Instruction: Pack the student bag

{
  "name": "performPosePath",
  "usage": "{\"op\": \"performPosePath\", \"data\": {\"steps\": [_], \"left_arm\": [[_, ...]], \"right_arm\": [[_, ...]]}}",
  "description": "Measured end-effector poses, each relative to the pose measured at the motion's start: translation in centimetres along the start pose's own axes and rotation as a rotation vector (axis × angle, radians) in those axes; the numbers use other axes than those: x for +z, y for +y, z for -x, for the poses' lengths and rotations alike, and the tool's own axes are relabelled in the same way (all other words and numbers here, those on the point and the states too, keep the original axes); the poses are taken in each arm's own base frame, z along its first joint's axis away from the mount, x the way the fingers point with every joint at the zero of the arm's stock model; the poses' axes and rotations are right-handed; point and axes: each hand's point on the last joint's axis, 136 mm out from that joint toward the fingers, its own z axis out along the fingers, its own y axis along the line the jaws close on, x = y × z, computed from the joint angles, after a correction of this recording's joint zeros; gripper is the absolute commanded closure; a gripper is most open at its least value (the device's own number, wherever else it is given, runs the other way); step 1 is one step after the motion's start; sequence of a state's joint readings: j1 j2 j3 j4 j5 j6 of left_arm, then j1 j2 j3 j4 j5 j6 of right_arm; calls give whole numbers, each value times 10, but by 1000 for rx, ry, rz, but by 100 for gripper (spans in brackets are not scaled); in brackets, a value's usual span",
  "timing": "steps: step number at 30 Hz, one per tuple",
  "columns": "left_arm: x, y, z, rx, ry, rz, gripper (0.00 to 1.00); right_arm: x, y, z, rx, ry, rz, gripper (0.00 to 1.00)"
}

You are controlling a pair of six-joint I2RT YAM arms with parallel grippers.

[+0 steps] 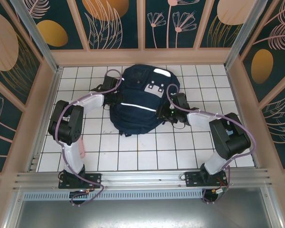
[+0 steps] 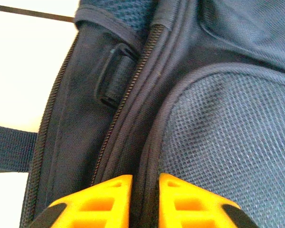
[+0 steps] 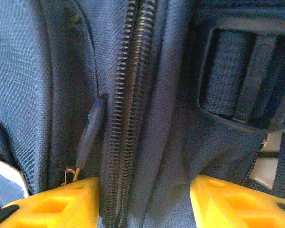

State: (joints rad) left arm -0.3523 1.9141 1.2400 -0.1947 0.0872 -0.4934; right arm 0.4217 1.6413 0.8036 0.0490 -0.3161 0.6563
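**Both grippers on the flanks of the bag**

The left gripper (image 2: 146,183) has its jaws almost pressed together, and they pinch a piped seam (image 2: 151,137) of the student bag (image 1: 135,102). The right gripper (image 3: 145,190) has its jaws about half open, with the zipper (image 3: 128,95) band between them. In both wrist views the seam and the zipper run straight away from the jaws. From above, the bag lies flat on the white tiled table (image 1: 147,152), toward the far wall, with its long axis going from near to far. The left arm is at its left flank and the right arm at its right flank, so neither is nearer. We judge that the next move is to turn the bag straight.
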Motion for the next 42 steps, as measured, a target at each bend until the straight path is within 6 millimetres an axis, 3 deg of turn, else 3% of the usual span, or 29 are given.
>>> {"op": "performPosePath", "data": {"steps": [4, 6, 13, 15, 20, 24, 29, 37, 42], "left_arm": [[-16, -1, -17, -21, -14, -56, 89], [-24, 3, -27, -41, -13, -63, 85], [-58, 11, -49, -61, 13, -41, 42], [-68, 10, -45, -54, 3, -36, 39], [-93, -3, -25, -41, -60, -51, 38], [-102, -18, -25, -10, -74, -66, 37], [-101, -30, -36, 23, -50, -71, 36], [-99, -38, -45, 40, -29, -80, 38], [-91, -60, -58, 62, 0, -131, 40]], "right_arm": [[2, -7, 18, -25, -19, -9, 50], [2, -6, 24, -48, -24, -8, 50], [-15, -2, 27, -171, -38, -45, 46], [-26, 0, 25, -225, -41, -72, 46], [-31, 8, 1, -393, 14, -176, 49], [-27, 6, -16, -481, 67, -255, 56], [-21, -5, -15, -525, 93, -341, 69], [-21, -1, -12, -582, 95, -349, 87], [-20, -1, -12, -590, 101, -351, 98]]}}
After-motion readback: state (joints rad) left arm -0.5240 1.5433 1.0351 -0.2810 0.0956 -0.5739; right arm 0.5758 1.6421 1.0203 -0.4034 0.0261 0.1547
